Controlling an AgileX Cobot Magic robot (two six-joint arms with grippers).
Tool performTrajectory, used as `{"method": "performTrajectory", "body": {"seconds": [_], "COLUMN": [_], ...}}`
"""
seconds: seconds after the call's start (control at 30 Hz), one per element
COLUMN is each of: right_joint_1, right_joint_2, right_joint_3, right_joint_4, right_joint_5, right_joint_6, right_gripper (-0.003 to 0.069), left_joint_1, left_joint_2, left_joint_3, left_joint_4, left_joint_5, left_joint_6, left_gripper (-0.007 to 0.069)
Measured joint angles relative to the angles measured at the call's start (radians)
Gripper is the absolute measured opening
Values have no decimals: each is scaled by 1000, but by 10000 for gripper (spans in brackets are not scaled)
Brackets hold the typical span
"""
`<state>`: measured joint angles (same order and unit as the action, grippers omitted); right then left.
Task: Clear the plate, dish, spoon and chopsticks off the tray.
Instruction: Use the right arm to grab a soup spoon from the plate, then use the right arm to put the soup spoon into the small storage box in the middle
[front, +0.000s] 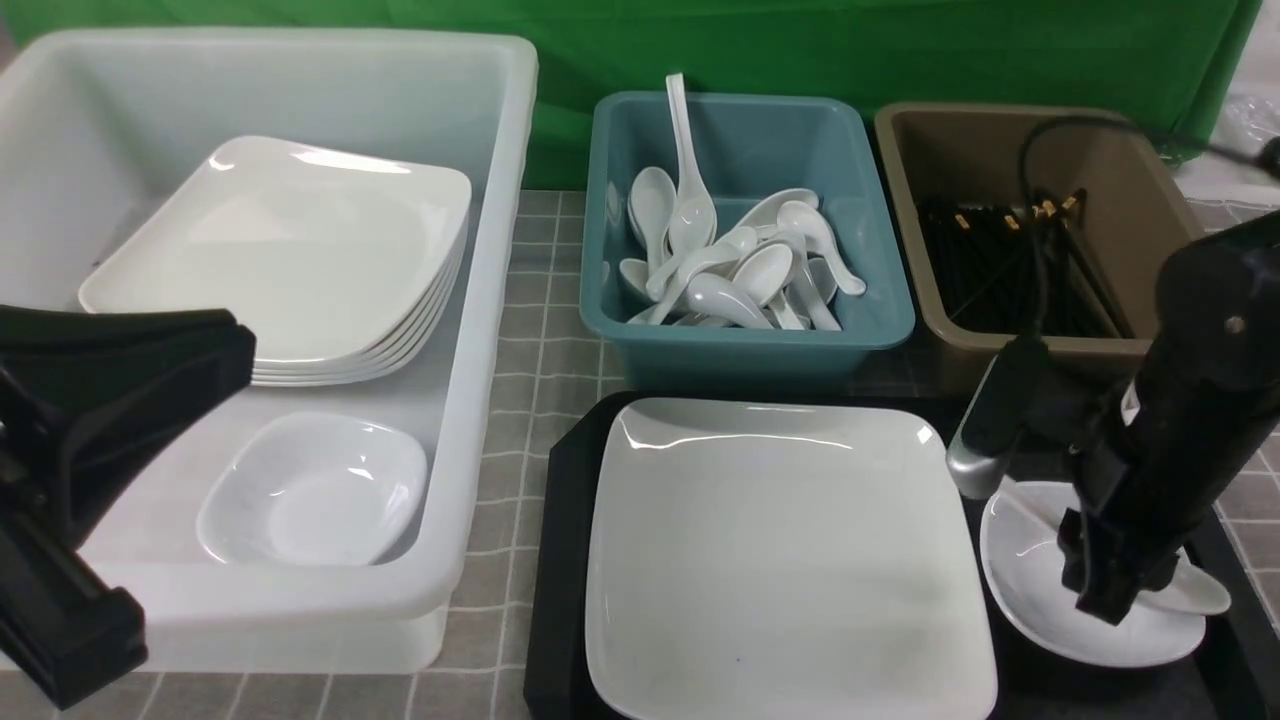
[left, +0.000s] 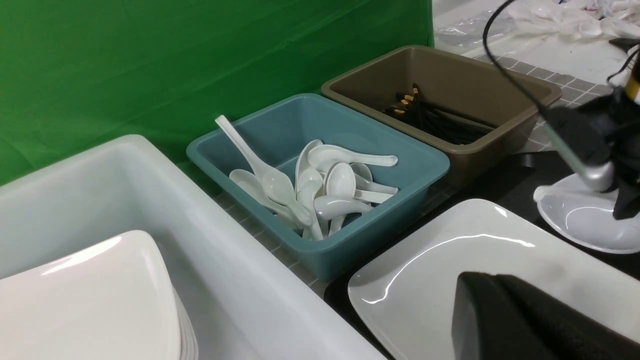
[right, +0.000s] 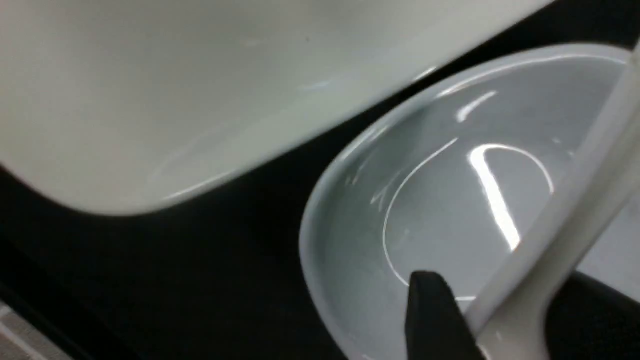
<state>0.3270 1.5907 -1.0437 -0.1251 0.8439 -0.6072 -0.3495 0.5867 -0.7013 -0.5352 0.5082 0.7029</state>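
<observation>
- Down over the dish (front: 1040, 600), at the right end of the tray (front: 560, 560): the right gripper (front: 1105, 600), jaws closed on the handle of the spoon (front: 1200, 597).
- In the right wrist view, one black finger (right: 430, 320) pressed against that handle, with the spoon lying across the dish.
- Filling most of the tray, just left of the dish and apart from it: the plate (front: 780, 560), bare.
- Pressed shut and holding nothing: the left gripper (left: 500, 300), off to the left by the white tub (front: 490, 300).
- Inside that tub: a stack of square plates (front: 290, 250) at the back, a small white dish (front: 310, 490) in front of it.
- Just behind the tray: a teal tub (front: 750, 340) with a heap of white spoons (front: 730, 270), one long handle propped against its back wall.
- To its right: a brown tub (front: 1000, 345) holding a bundle of black chopsticks (front: 1000, 260).
- In the way in the front view: the right arm and its black cable (front: 1040, 200), covering part of the dish, the spoon and the brown tub; the left arm, covering the white tub's near left corner.
- Underneath: a grey checked tablecloth (front: 540, 330).
- Behind everything: a green backdrop (front: 800, 40).
</observation>
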Motion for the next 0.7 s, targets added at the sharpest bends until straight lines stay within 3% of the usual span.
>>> {"method": "performTrajectory", "body": {"seconds": [0.17,0.3,0.4,0.6,0.67,0.7], "right_joint_1": [25,31,33,33,33,33], "right_joint_2": [-127,-130,-49,186,246,293], "right_joint_3": [-31,-111,-198,-364,-404,-439], "right_joint_4": [140,453,566,606,610,611], "right_joint_5": [-83,-404,-617,-788,-787,-766], "right_joint_6": [98,110,119,167,170,170], "right_gripper": [314,314,314,314,337,401], "left_joint_1": [0,0,0,0,0,0], "left_joint_2": [0,0,0,0,0,0], "left_joint_3": [0,0,0,0,0,0], "left_joint_4": [-2,-20,-39,-57,-60,-60], "left_joint_5": [-30,-101,-174,-224,-213,-198], "left_joint_6": [0,0,0,0,0,0], "left_gripper": [7,7,7,7,7,7]}}
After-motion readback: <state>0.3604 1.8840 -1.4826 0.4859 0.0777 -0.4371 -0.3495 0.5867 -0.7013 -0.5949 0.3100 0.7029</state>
